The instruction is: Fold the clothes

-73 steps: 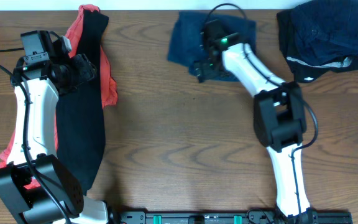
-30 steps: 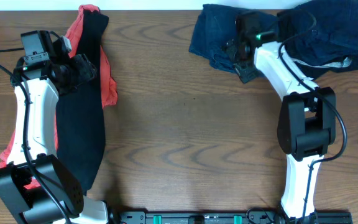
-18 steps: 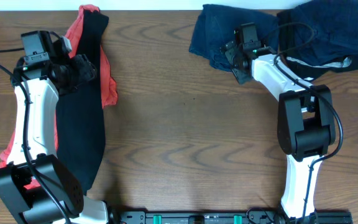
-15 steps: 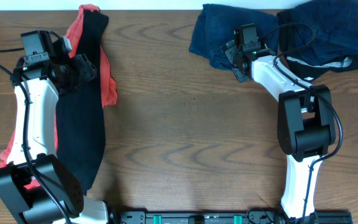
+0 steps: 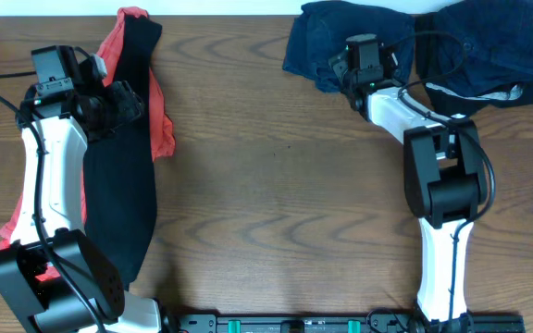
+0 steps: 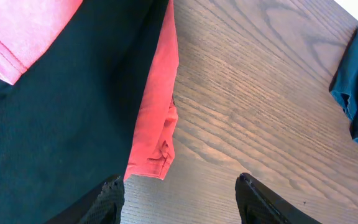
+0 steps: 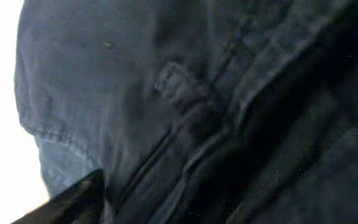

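Right end effector (image 5: pixel 342 68) indistinct against shorts (image 5: pixel 308 42)

1. The long garment (image 5: pixel 123 185) runs down the left of the overhead frame, from upper left to lower left, on the counter (image 5: pixel 276 185).
2. It lies on a second garment (image 5: pixel 163 120), whose edges stick out on both its sides.
3. The left tool (image 6: pixel 179 196) hangs over the long garment's right edge, upper left.
4. The shorts (image 5: pixel 313 46) lie top centre-right, at the counter's far edge, with the right tool (image 5: pixel 342 72) over them.
5. The pile (image 5: pixel 484 46) fills the upper right corner, touching the shorts.
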Tool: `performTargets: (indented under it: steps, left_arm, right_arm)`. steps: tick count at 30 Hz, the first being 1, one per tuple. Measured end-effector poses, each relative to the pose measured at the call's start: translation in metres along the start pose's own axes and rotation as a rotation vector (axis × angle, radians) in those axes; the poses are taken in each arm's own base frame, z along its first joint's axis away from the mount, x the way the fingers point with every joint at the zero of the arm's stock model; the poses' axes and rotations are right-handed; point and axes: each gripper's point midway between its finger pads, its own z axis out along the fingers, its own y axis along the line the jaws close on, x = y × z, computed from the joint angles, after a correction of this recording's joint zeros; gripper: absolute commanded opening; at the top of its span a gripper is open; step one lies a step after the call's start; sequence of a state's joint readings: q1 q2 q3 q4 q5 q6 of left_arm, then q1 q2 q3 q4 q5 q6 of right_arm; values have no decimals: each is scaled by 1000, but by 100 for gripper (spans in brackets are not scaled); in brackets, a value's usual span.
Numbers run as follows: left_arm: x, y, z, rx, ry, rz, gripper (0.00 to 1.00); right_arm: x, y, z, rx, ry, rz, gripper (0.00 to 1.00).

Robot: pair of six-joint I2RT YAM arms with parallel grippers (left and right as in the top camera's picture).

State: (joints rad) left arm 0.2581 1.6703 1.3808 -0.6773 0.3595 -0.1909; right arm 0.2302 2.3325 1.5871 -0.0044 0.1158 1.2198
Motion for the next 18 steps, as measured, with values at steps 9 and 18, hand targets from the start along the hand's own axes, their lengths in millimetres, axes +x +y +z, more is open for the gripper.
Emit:
performTargets:
  steps: [9,18]
  left_arm:
    - [0,0,0,0,0,0,60]
    - [0,0,0,0,0,0,60]
  right_arm:
    - [-3,-7,14,-29,22,-55,1]
    - [-2,-12,10,-142,226,-375,1]
